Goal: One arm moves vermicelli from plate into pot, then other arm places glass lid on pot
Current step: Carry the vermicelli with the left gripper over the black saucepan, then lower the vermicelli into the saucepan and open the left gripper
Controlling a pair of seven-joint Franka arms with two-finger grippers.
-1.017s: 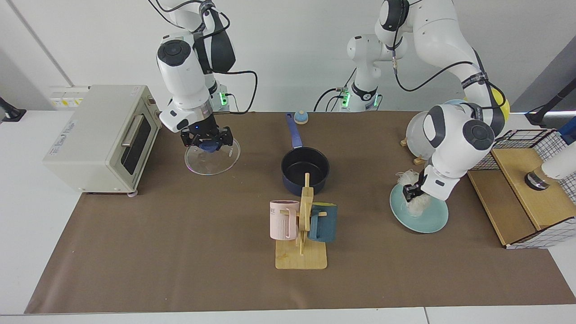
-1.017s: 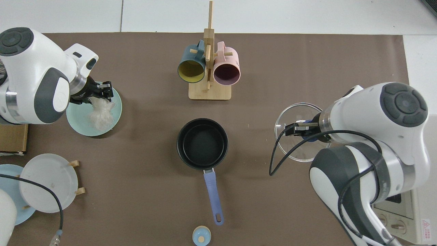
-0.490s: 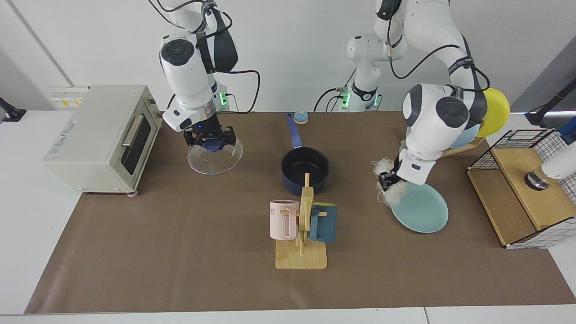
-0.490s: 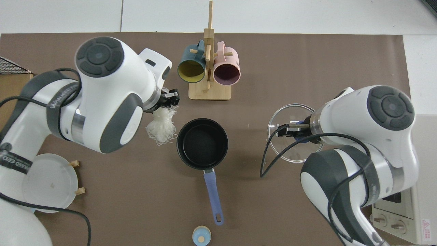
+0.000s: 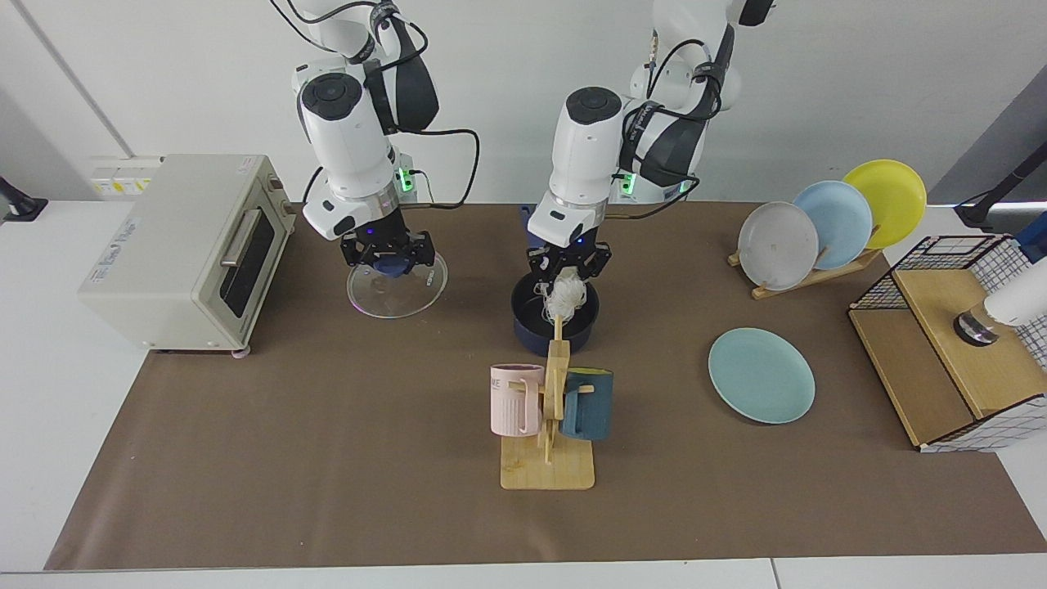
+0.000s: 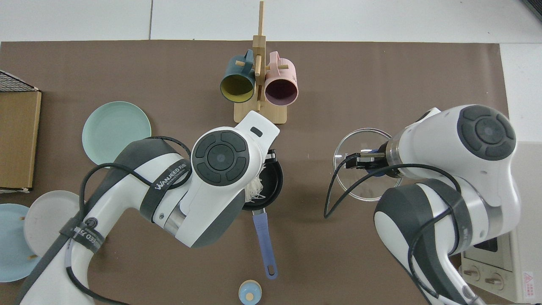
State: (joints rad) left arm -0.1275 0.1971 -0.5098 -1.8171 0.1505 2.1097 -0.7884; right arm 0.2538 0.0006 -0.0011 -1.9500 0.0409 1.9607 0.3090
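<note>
Since a moment ago the left gripper (image 5: 568,267) has carried the vermicelli (image 5: 563,299) off the plate (image 5: 761,375) and across to the pot (image 5: 555,314), and the plate now lies bare on the brown mat (image 5: 327,458).

Farthest toward the toaster oven (image 5: 181,248) in the facing view, the right gripper (image 5: 388,255) points down, its fingers closed on the blue knob of the glass lid (image 5: 397,285). The lid hangs about level, clear of the mat. The right arm bends over it from behind.

Next comes the pot, its long blue handle (image 6: 264,243) pointing toward the robots. The left gripper hangs straight down above its mouth, pinching the top of the vermicelli, whose white strands dangle into the pot. In the top view the left arm's wrist covers most of the pot, with only a rim section and some strands (image 6: 255,189) showing.

In front stands a wooden mug rack (image 5: 550,425) with a pink mug (image 5: 515,399) and a dark teal mug (image 5: 589,404). Beyond the plate, three more plates stand upright in a rack (image 5: 830,221).
</note>
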